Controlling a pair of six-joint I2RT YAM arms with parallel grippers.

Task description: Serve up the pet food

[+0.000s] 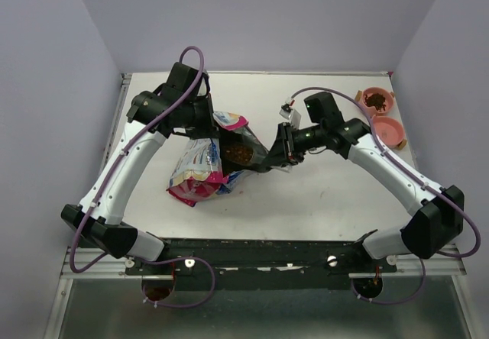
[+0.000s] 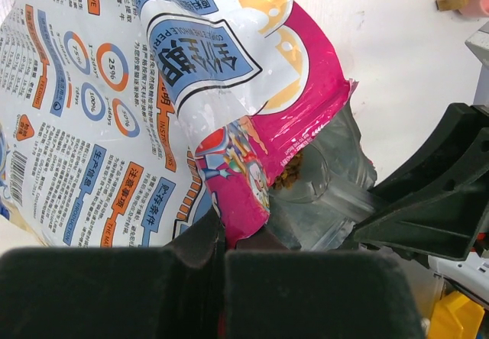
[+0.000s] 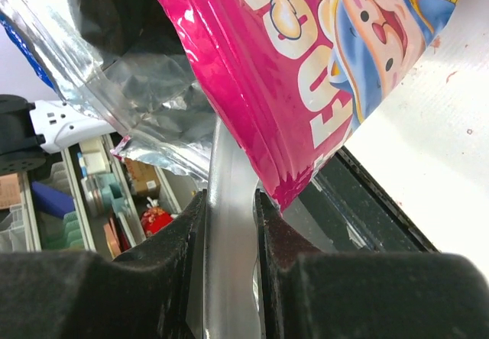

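The left fingers [image 2: 306, 293] pinch the bag [image 2: 114, 125] rim; the right fingers [image 3: 145, 285] clamp the scoop handle [image 3: 229, 201]. The pet food [image 1: 238, 153] sits in the bag mouth, frame centre. If the rim slips, kibble could spill onto the tabletop [image 1: 328, 194].

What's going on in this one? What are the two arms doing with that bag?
The left gripper is shut on the rim of the printed bag, holding its mouth open. The right gripper clamps the handle of a clear scoop that reaches into the opening, where the pet food shows. At the far right of the table, one pink bowl already holds some kibble, and the second bowl beside it looks empty.
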